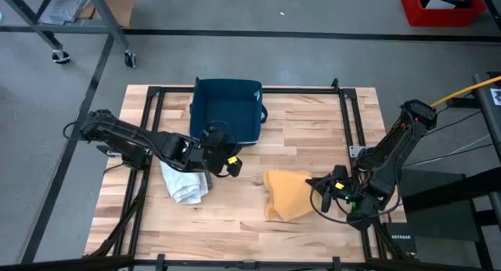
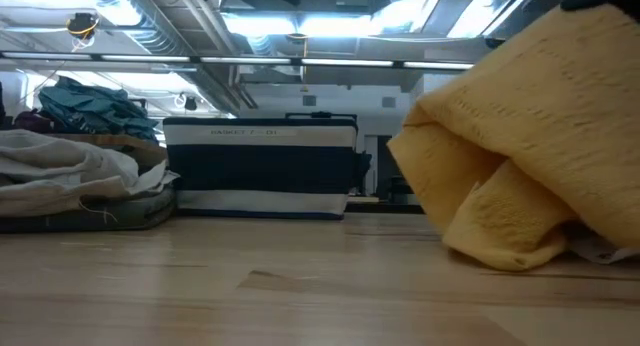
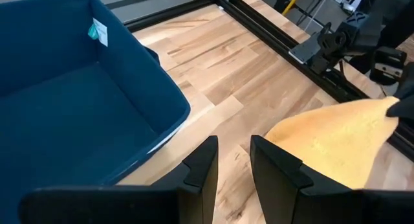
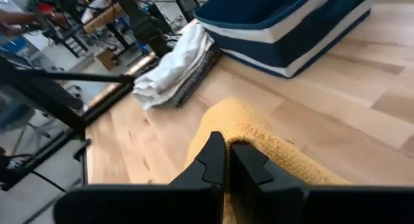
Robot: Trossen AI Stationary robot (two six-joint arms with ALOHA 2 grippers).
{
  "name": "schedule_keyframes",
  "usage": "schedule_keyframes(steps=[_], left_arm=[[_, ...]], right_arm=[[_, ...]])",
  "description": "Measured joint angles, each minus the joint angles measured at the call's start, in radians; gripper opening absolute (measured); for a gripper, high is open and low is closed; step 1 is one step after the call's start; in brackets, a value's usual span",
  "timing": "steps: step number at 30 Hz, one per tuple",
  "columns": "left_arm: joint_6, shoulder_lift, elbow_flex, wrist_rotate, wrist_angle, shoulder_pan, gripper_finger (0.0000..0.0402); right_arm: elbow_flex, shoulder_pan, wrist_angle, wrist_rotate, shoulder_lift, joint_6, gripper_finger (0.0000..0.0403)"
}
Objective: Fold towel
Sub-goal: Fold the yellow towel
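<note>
Crumpled mustard-yellow terry towel point(image 1: 288, 194) hangs over wooden slat table point(image 1: 313, 122), right-front, w/ one edge pinched in right gripper point(image 1: 329, 185), jaws closed on it; risk: thin pinch could slip if pulled fast, or fold lands skewed since cloth is bunched; right arm bent low beside towel; left gripper point(image 1: 225, 163) hovers by dark blue fabric bin point(image 1: 227, 108), fingers slightly apart, holding nothing, to the right of white cloth pile point(image 1: 185, 185).
</note>
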Motion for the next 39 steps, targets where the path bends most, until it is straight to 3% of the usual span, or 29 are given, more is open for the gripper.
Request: schedule_keyframes(steps=[7,14,20,24,30,39], left_arm=[[0.005,0.008,0.0,0.025,-0.003,0.0,0.0081],[0.059,0.008,0.0,0.049,-0.004,-0.002,0.0081],[0.086,0.008,0.0,0.049,-0.016,-0.012,0.0081],[0.081,0.008,0.0,0.05,-0.063,-0.013,0.0081],[0.079,0.008,0.0,0.05,-0.12,-0.013,0.0081],[0.107,0.008,0.0,0.048,-0.183,-0.012,0.0081]], right_arm=[[0.0,-0.099,-0.003,-0.173,0.0,-0.065,0.0017],[0.0,-0.259,-0.003,-0.383,0.0,-0.212,0.0095],[0.0,-0.39,-0.016,-0.397,0.0,-0.365,0.0173],[0.0,-0.468,-0.077,-0.41,-0.004,-0.374,0.0204],[0.0,-0.575,-0.201,-0.514,-0.004,-0.374,0.0215],[0.0,-0.691,-0.291,-0.528,-0.004,-0.376,0.0216]])
